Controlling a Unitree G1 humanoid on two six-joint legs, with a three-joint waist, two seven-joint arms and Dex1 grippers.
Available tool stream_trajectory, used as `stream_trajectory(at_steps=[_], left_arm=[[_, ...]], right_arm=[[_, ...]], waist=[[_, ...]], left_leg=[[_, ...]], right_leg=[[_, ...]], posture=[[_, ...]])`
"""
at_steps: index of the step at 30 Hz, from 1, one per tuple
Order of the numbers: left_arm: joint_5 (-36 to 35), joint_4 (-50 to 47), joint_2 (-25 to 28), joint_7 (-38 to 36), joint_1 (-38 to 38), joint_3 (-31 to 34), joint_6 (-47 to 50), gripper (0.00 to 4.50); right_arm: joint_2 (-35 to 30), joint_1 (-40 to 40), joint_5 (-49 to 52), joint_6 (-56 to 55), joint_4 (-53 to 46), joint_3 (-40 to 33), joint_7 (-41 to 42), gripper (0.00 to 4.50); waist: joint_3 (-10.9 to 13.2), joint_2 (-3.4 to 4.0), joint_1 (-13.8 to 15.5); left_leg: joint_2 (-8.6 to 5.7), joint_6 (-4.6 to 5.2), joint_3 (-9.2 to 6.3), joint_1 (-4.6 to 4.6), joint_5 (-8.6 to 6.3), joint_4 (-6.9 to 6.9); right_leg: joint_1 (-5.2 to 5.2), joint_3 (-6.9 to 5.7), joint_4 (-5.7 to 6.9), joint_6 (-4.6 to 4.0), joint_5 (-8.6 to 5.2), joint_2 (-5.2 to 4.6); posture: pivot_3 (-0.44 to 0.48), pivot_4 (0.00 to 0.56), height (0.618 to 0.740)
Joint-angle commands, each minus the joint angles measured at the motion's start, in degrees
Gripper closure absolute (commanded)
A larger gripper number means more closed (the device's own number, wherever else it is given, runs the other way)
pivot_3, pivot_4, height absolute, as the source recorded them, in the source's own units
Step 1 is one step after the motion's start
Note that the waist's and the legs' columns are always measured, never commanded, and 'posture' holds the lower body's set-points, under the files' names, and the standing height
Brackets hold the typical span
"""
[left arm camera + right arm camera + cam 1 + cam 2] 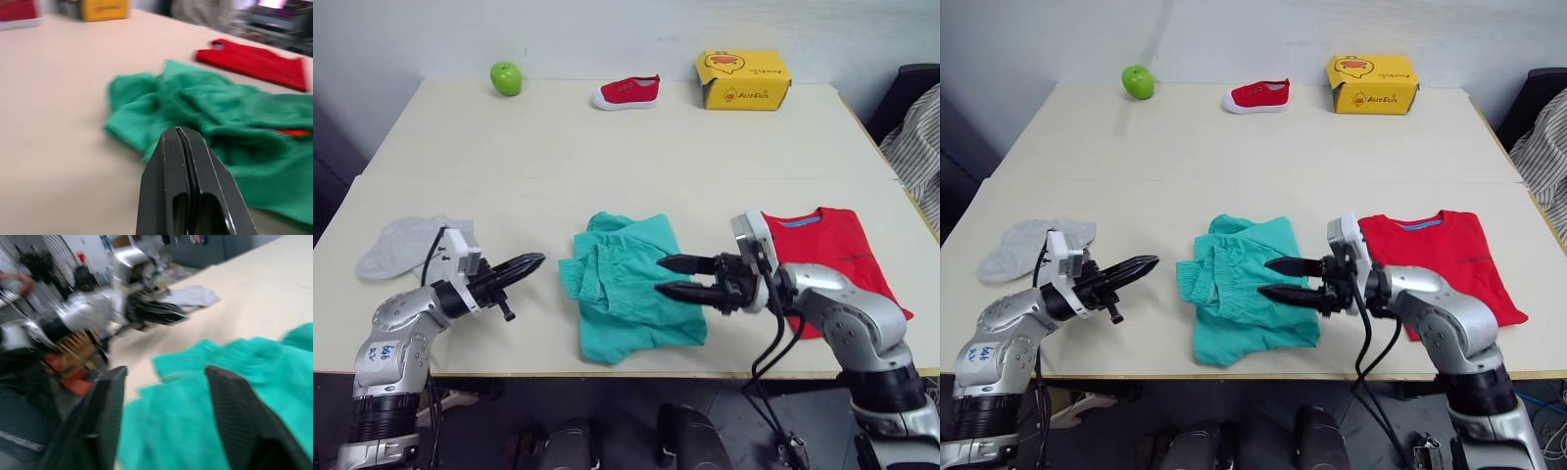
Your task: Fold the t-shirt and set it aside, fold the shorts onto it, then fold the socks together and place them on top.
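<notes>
**Q:** Where do the garments lie, and why there?

**A:** I see the t-shirt [837,253] folded flat on the table [607,147] at the robot's right, collar toward the far edge, so its long axis runs from near to far. I judge that it is already set aside as the base of the stack. The shorts [631,289] lie crumpled at the middle of the near edge, just beside the t-shirt and apart from it. The gathered waistband faces the robot's left and the bulk trails toward the near right; the long axis is roughly near to far, though the crumpling makes that uncertain. The socks [406,245] rest at the near left, well apart from both, not yet taken up.

**Q:** How do I hold the hands?

**A:** My right hand [674,277] hovers over the right edge of the shorts with its fingers spread apart, pointing toward the robot's left; nothing is between them. I judge that it is placed to take that edge for folding. My left hand [530,263] sits between socks and shorts, its fingers pressed together and empty, pointing right at the waistband, near it but not touching.

**Q:** What else stands on the table?

**A:** An apple [506,77], a red shoe [626,92] and a yellow box [742,79] line the far edge, clear of the work.
</notes>
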Motion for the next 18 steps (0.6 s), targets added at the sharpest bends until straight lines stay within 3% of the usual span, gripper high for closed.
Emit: stream_trajectory(at_steps=[1,4,7,10,18], left_arm=[[1.6,-3.8,-3.7,-1.2,-4.9,-8.3,-0.7,4.50],[8.7,-2.6,-6.0,0.1,-7.4,-14.9,-4.7,4.50],[15.5,1.5,-8.0,3.5,-9.1,-19.8,-7.1,4.50],[17.9,2.6,-8.6,6.7,-7.6,-21.1,-5.1,4.50],[18.6,-2.4,-5.2,9.1,2.1,-19.7,-2.7,4.50]], right_arm=[[4.4,-6.3,-11.3,-15.6,14.4,4.5,3.7,3.33],[8.9,-11.8,-16.2,-22.1,25.7,6.1,5.0,4.46],[13.4,-17.3,-21.3,-28.4,38.6,8.1,6.2,4.49],[17.5,-21.8,-25.6,-35.5,49.8,8.9,5.8,4.49],[22.4,-32.4,-29.1,-50.6,71.4,-0.1,-9.4,4.49]], waist=[[0.0,-0.02,0.0],[0.0,-0.02,-0.1],[0.0,-0.02,-0.4],[0.0,0.00,-0.7],[0.1,0.06,-1.6]], left_leg=[[-0.04,0.00,0.01,0.01,0.03,0.01],[-0.15,0.02,0.08,-0.02,0.15,0.01],[-0.23,-0.04,0.21,-0.03,0.22,0.00],[-0.20,-0.12,0.21,0.00,0.27,-0.03],[-0.01,-0.13,0.15,0.07,0.38,-0.01]], right_leg=[[0.00,0.01,0.03,0.02,0.01,-0.01],[0.00,0.07,0.25,0.12,0.07,0.00],[-0.01,0.09,0.21,0.13,0.07,0.08],[-0.02,0.08,0.20,0.10,0.06,0.19],[-0.02,0.18,0.45,0.08,0.05,0.04]], posture=[[0.000,0.150,0.740],[0.000,0.150,0.740],[0.000,0.150,0.740],[0.000,0.150,0.740],[0.000,0.150,0.740]])
